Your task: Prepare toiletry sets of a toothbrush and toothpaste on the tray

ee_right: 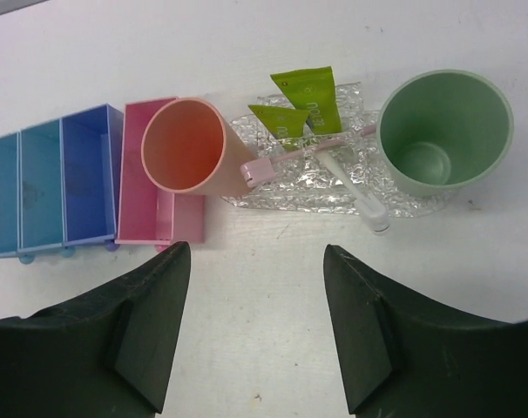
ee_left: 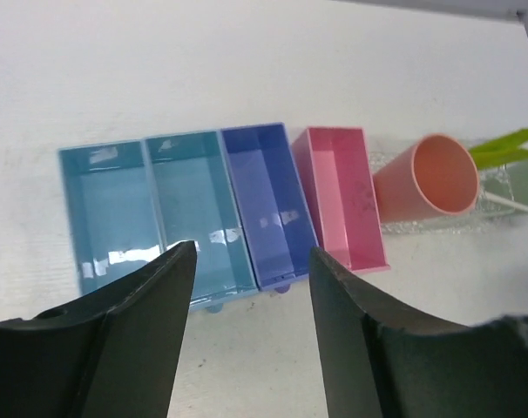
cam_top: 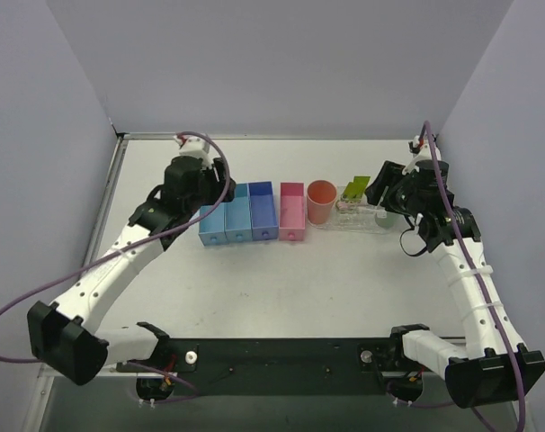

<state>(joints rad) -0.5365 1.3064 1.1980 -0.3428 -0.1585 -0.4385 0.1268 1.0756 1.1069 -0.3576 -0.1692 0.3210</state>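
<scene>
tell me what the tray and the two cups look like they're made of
Tray: likely clear, glossy plastic; the table shows through it and its bumpy surface glints. Orange cup: probably smooth matte plastic, with even colour and a thin rim. Green cup: seemingly the same matte plastic, with only a soft sheen inside.

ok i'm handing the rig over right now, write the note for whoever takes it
Left claw: open, empty, above the blue bins.
Right claw: open, empty, just short of the tray.
On the tray: two toothpaste tubes, a pink-headed toothbrush and a white toothbrush, between the orange cup and the green cup.
Done: items for both sets look delivered.
Left: bins and pink box look empty, so probably only tidying the pairs.
</scene>
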